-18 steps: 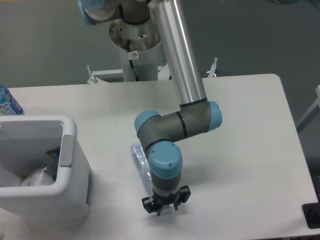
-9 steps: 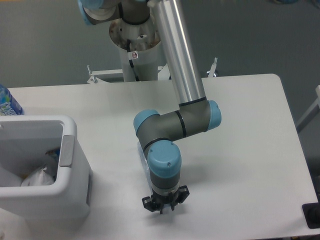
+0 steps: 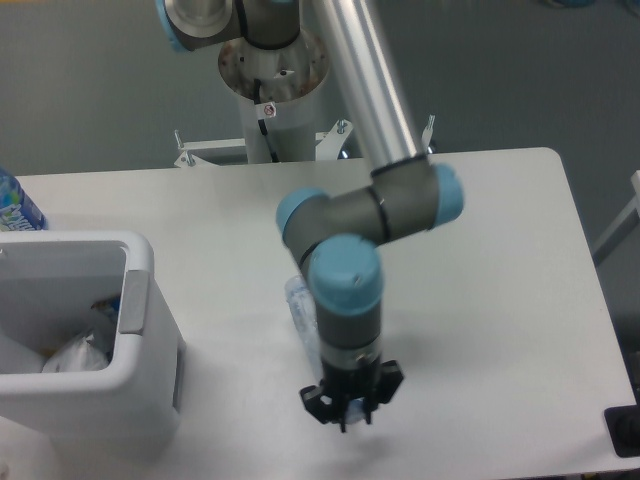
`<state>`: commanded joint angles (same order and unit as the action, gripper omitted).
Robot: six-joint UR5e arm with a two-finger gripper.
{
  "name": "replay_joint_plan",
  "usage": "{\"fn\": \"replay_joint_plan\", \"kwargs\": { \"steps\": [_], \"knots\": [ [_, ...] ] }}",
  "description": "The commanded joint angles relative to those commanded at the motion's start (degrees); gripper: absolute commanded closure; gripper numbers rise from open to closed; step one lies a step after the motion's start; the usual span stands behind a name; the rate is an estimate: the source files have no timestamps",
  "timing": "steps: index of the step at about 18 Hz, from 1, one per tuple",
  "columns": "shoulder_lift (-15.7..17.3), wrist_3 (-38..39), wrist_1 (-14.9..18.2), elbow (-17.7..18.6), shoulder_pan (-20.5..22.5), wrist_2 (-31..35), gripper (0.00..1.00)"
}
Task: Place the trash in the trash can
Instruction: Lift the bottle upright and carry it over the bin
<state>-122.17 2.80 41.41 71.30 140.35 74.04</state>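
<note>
Trash can, arm, bottle and napkin on the white table

We see the white trash can [image 3: 140, 310] at left with the crumpled napkin [image 3: 75, 352] inside; the crushed clear bottle [image 3: 299, 308] lies behind the downward-pointing wrist, above the gripper [image 3: 350, 412], whose finger spacing we cannot tell

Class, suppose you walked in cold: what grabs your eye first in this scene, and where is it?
The grey-and-blue robot arm dominates, reaching from behind down over the middle of the white table, its tool near the front edge. A crushed clear bottle lies on the table, mostly hidden behind the wrist. At left stands the white trash can, with a crumpled white napkin inside.
</note>
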Motion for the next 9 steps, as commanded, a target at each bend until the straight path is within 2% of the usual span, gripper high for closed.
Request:
{"fn": "replay_joint_plan", "kwargs": {
  "steps": [2,4,9],
  "knots": [
    [0.6,0.5,-2.2,-2.5,0.2,-3.7,0.75],
    [1.7,0.6,-4.8,-3.9,-0.4,-4.7,0.74],
    [6.7,0.0,-5.6,-4.1,-4.5,-5.0,0.74]
  ]
}}
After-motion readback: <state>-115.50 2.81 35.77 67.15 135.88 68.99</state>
